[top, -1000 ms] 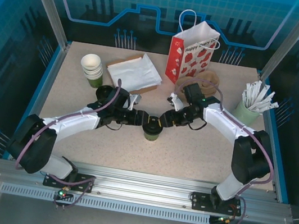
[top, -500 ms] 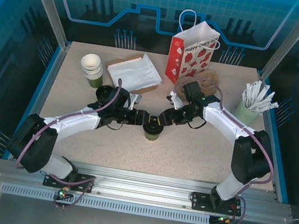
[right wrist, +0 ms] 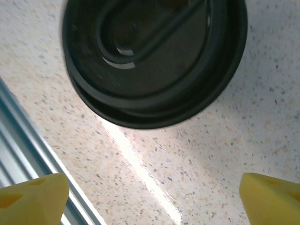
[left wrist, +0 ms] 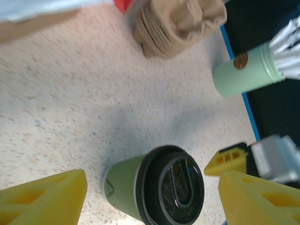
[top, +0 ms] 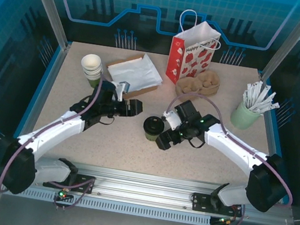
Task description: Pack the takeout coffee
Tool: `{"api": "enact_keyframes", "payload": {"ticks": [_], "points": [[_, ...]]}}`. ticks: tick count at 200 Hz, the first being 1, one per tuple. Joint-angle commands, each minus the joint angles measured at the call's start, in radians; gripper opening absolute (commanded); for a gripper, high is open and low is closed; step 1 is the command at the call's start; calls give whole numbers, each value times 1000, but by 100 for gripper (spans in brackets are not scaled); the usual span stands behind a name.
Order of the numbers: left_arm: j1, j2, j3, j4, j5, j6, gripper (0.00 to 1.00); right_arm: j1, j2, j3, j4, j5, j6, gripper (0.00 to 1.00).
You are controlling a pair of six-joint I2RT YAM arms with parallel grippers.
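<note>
Olive-green takeout coffee (top: 152,128) upright just ahead of right gripper (top: 162,140) – fingers spread, nothing held. Left gripper (top: 134,108) spread too, coffee in front. Straddle body below lid (left wrist: 176,190), squeeze gently – paper crushes.

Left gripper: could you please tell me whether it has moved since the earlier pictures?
Yes. The left gripper has drawn back leftward, away from the coffee, which has stayed put.
</note>
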Motion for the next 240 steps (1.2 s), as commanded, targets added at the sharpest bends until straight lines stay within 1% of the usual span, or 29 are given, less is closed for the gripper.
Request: {"api": "enact_keyframes", "payload": {"ticks": [1, 43, 67, 89, 114, 147, 240], "points": [[43, -63, -37, -51, -27, -10, 76, 16, 2, -10, 80, 58, -34, 95], [125, -125, -64, -110, -19, -9, 76, 48, 82, 25, 116, 40, -50, 95], [154, -144, -64, -127, -27, -9, 76, 58, 109, 36, 140, 44, -52, 94], [158, -149, -63, -128, -33, -6, 76, 63, 129, 53, 149, 44, -63, 92], [158, -147, -70, -119, -25, -10, 76, 64, 150, 73, 157, 49, -72, 85], [158, -155, -69, -130, -27, -2, 76, 70, 174, 96, 161, 35, -78, 80], [160, -163, -72, -138, -37, 9, 76, 113, 242, 160, 170, 35, -74, 79]]}}
